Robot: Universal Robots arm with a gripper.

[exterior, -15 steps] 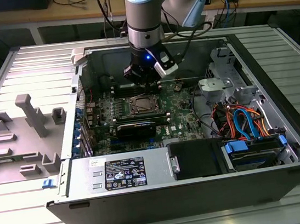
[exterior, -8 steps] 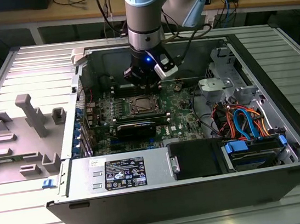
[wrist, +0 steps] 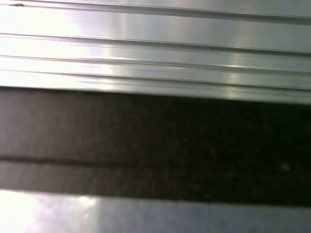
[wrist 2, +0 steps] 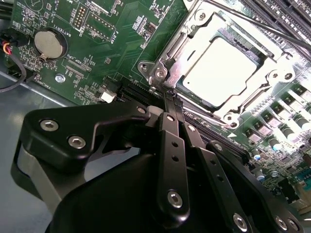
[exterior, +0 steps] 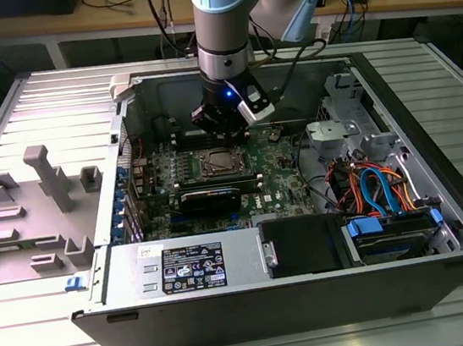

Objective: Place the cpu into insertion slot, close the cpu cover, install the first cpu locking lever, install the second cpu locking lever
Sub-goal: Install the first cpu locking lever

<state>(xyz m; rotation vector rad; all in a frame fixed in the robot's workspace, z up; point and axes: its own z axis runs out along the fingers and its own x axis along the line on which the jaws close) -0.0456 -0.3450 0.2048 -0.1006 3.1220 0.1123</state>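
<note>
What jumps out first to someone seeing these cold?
The open computer case on the ribbed metal table, with the robot arm reaching straight down into it. Its end effector sits closed at a corner of the cpu cover, which lies shut over the bright silver cpu on the green motherboard.

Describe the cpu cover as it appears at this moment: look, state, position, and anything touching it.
The cpu cover is a thin silvery metal frame with a large square window, lying flat and closed over the socket on the green motherboard. The cpu shows bright through its window. Screws sit at its corners. The gripper, fingers together, has its tips at the cover's corner; whether they touch cannot be told.
</note>
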